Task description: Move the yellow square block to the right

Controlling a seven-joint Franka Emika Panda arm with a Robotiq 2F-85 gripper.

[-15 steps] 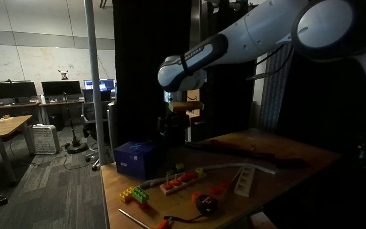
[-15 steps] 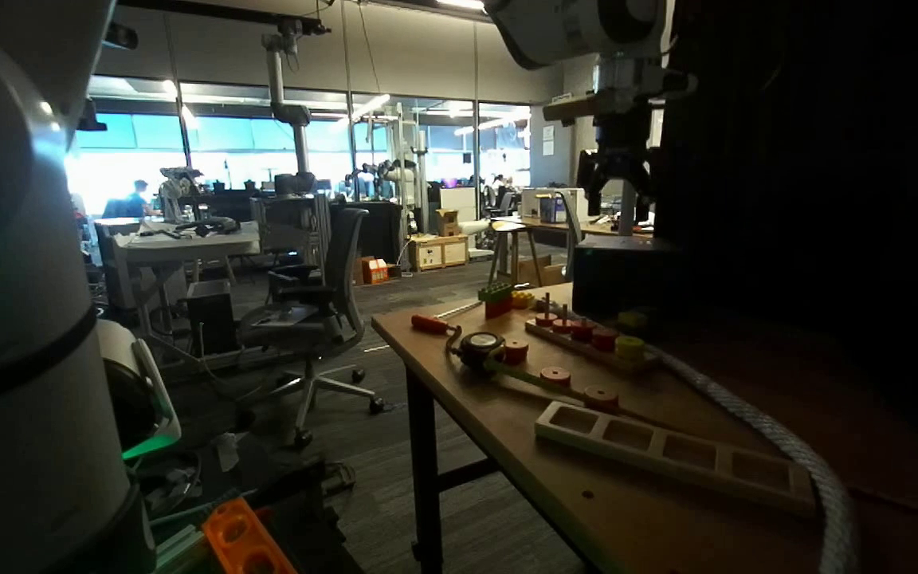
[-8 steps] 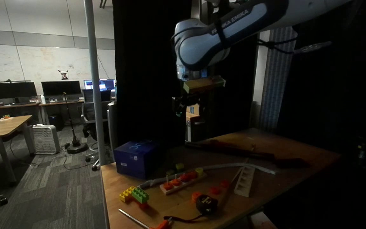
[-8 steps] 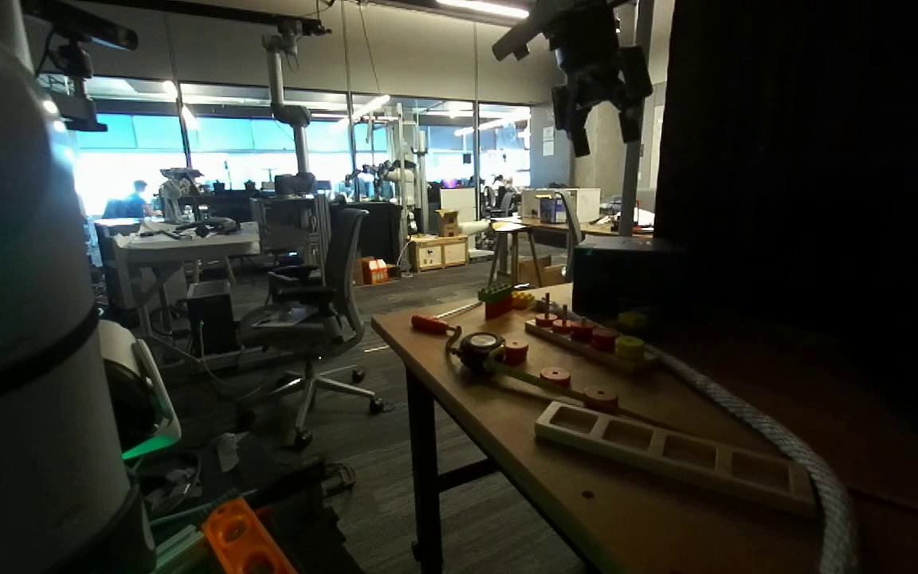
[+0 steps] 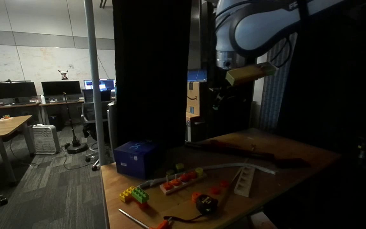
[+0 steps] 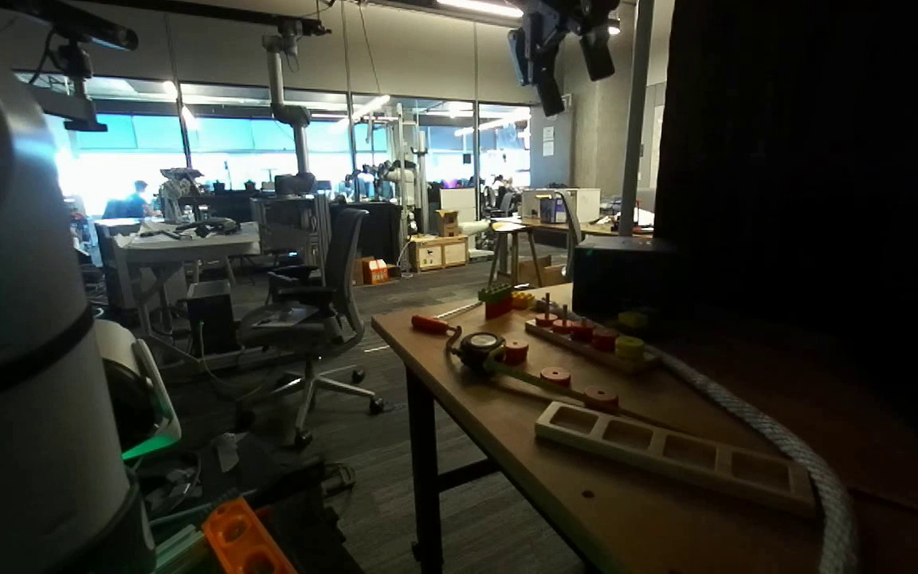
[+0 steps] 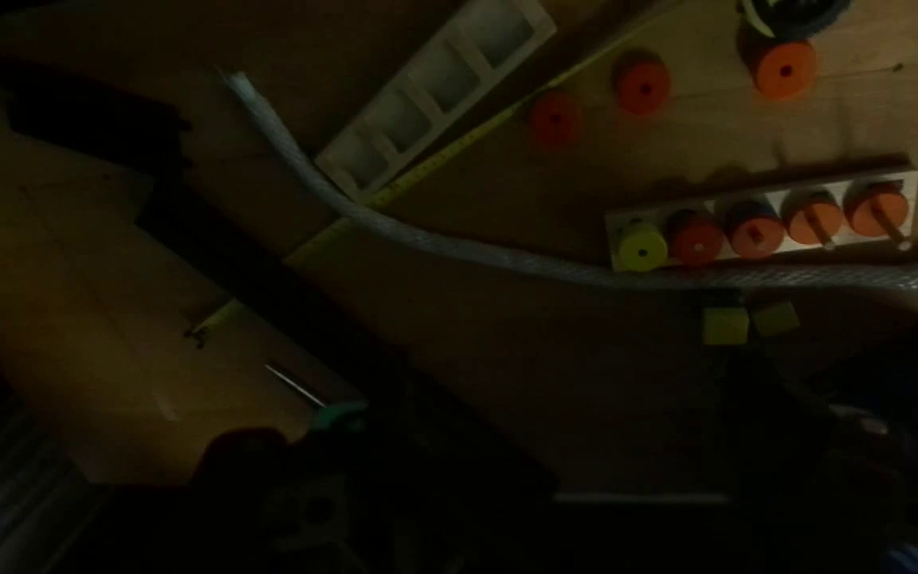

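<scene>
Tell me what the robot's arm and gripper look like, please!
The arm is rounded and whitish, with black bands, pale lettering and a looping dark cable. The gripper is black, with chunky fingers. A yellowish bar sits above it.

The yellow square block [image 7: 725, 327] is plain, the long grey rope [image 6: 755, 422] has a braided pattern, and the blue cuboid box [image 5: 131, 167] has lighter letters [image 5: 136, 146].

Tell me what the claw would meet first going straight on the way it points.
Most likely the tabletop, since the claw hangs above it, pointing down at a tilt. The long dark object lies near that line, though, and depth is unclear, so it could come first.
</scene>
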